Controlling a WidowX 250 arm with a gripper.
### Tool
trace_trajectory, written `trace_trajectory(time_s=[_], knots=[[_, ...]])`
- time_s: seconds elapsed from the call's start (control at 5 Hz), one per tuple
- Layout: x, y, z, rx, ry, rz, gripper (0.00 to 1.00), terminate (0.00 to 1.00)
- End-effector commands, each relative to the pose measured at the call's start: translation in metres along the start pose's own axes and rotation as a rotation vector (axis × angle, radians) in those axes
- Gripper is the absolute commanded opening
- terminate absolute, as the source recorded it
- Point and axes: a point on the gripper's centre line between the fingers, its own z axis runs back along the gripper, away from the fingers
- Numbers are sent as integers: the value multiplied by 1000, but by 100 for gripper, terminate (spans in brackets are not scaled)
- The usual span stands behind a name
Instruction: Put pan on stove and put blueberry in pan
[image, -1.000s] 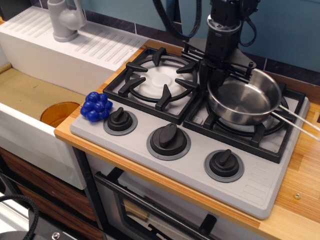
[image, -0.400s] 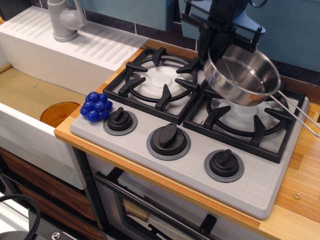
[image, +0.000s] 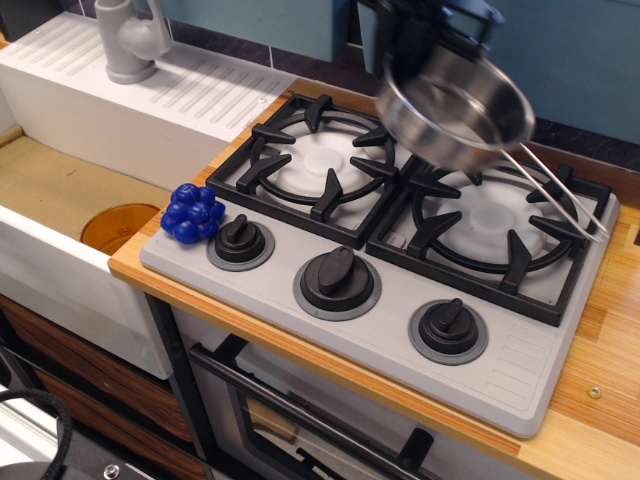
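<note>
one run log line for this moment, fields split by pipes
pan: lifted, tilted above stove | blueberry: front left stove corner, untouched | gripper: blurred behind pan, state unclear | both grates bare

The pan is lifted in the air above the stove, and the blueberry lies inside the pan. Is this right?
Not quite. In the observation.image view the pan is indeed lifted above the stove, but the blueberry is not inside it: it lies at the stove's front left corner, beside the leftmost knob.

One pan (image: 455, 108), one blueberry (image: 194, 212), two burner grates (image: 318, 165), three knobs (image: 337, 278).
</note>
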Motion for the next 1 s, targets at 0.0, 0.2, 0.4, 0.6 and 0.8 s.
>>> trace_trajectory(time_s=[0.0, 0.2, 0.4, 0.6, 0.8], knots=[[10, 47, 23, 9, -103, -41, 0, 0], [16, 64, 12, 0, -116, -64, 0, 0], [20, 74, -4, -13, -138, -76, 0, 0], [21, 80, -19, -24, -154, -78, 0, 0], [21, 86, -30, -24, -165, -81, 0, 0]])
